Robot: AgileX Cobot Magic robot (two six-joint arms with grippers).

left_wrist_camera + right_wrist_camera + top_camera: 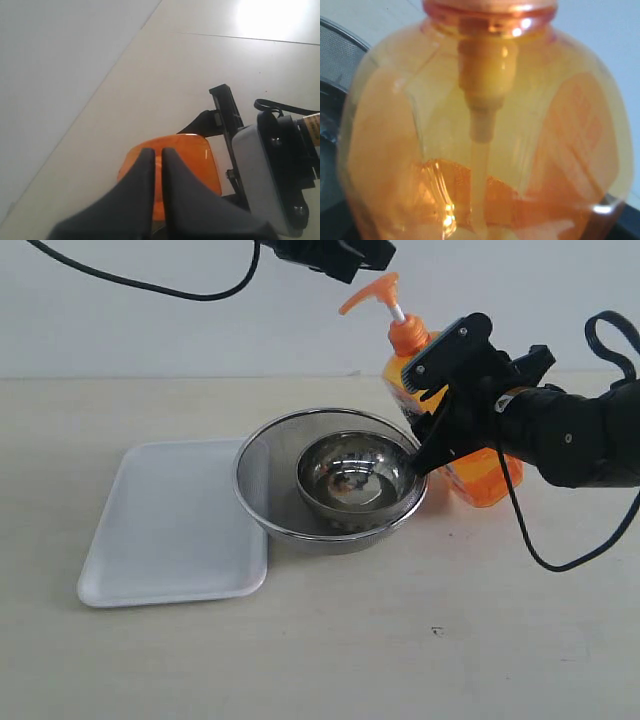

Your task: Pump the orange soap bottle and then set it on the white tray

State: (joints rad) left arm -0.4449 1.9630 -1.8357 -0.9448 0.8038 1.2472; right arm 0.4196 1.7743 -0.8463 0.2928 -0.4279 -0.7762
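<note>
- Exterior view: the right gripper point(412, 422) clamps the tall translucent orange soap bottle point(476, 476), which is tilted beside the round steel mesh strainer point(262, 475).
- The left gripper point(156, 152), fingers together, hovers over the orange pump head point(370, 292); press straight down.

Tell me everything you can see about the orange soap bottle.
The orange soap bottle is see-through orange plastic with an orange pump head, white stem and an inner tube. It leans toward the mesh strainer beside it, with the right gripper clamped around its body. The shut left gripper hovers just above the pump.
</note>
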